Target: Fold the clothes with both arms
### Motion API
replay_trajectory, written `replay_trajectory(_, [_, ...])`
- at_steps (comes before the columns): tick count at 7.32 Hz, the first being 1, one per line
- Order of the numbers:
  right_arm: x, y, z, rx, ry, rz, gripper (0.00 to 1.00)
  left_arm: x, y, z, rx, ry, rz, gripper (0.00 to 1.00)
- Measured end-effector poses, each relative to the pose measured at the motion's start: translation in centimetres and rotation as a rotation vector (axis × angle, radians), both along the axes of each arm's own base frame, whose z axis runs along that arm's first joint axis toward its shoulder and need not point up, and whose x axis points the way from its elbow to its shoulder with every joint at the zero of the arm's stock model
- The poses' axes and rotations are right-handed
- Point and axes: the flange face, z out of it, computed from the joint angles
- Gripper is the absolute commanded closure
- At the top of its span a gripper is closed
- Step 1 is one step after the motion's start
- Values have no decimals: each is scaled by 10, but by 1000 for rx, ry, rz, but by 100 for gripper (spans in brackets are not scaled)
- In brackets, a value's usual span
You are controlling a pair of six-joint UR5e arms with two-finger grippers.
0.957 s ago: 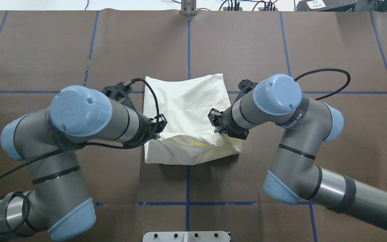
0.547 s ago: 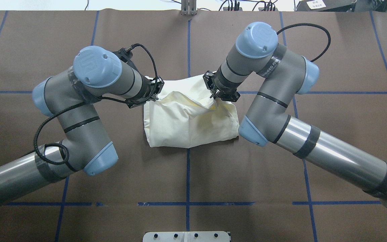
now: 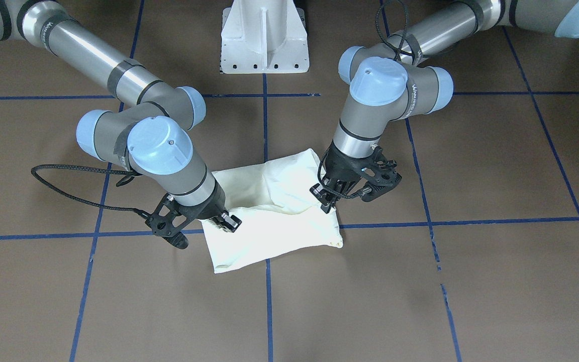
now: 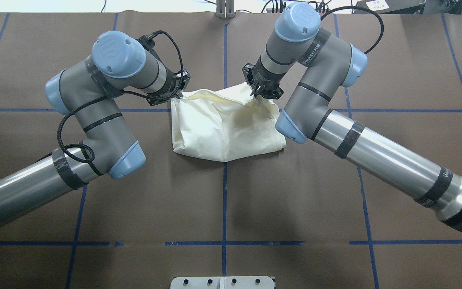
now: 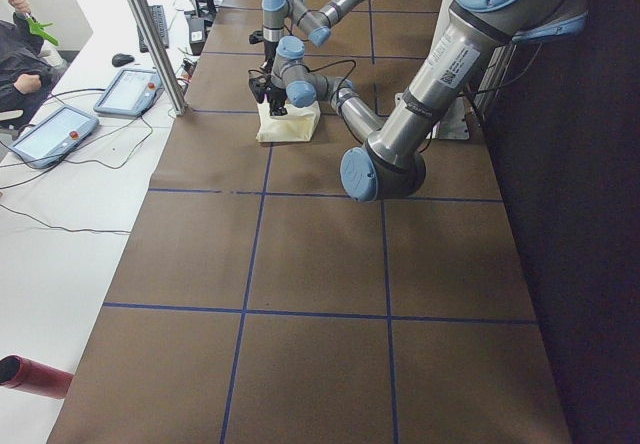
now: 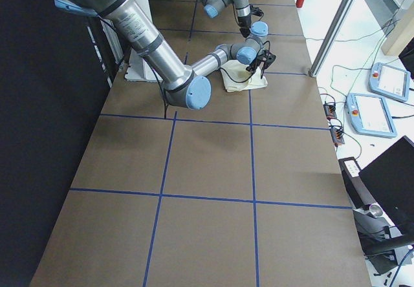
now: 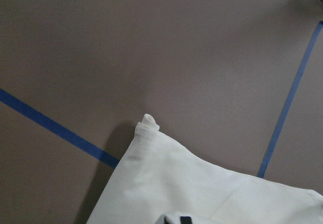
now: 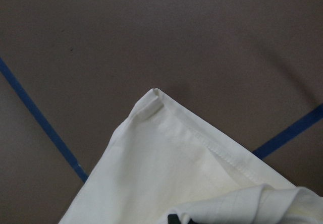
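At the far middle of the counter, the cloth is lying plain side up as a cream bundle, with its upper layer lifted along the far edge. The left hand is pinching one raised corner and the right hand is pinching the other, each narrowed onto cloth. To finish this fold well, I judge both hands should be lowering together and level. They should be holding the layer taut so the sagging middle flattens, and setting the corners squarely over the lower corners showing in the wrist views.
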Motion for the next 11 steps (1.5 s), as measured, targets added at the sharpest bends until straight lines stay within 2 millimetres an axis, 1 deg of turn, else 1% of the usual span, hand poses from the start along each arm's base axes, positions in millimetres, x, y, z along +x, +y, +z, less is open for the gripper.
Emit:
replay_trajectory(1, [1,-7,-2,4,3,0,0,2,-8,8,6,-9,-2,0])
replay_trajectory(2, [4,-18,-5,18,9,-2,0,2,-24,17,24,-31,-2,0])
replay_trajectory(3, [17,-32,-4,33,8,-12,0,-5,-46,24,52,-57,-2,0])
replay_trajectory(4, [40,-48,-4,38,-12,-37,0,-16,-64,28,92,-85,10,0])
replay_trajectory(5, [62,-58,-8,41,-45,-66,0,-24,-71,29,128,-98,36,0])
replay_trajectory(6, [73,-58,-16,53,-71,-86,0,-32,-64,30,152,-78,68,0])
replay_trajectory(7, [79,-56,-19,78,-80,-98,0,-39,-39,34,173,-31,93,0])
replay_trajectory(8, [88,-58,-16,118,-74,-110,0,-37,-8,36,184,37,107,0])
replay_trajectory(9, [101,-62,-7,163,-61,-122,0,-26,17,36,180,114,113,0])
replay_trajectory(10, [115,-66,3,202,-49,-133,0,-13,34,38,169,190,111,0])
replay_trajectory(11, [129,-70,12,224,-41,-137,0,-2,41,44,158,245,108,0])
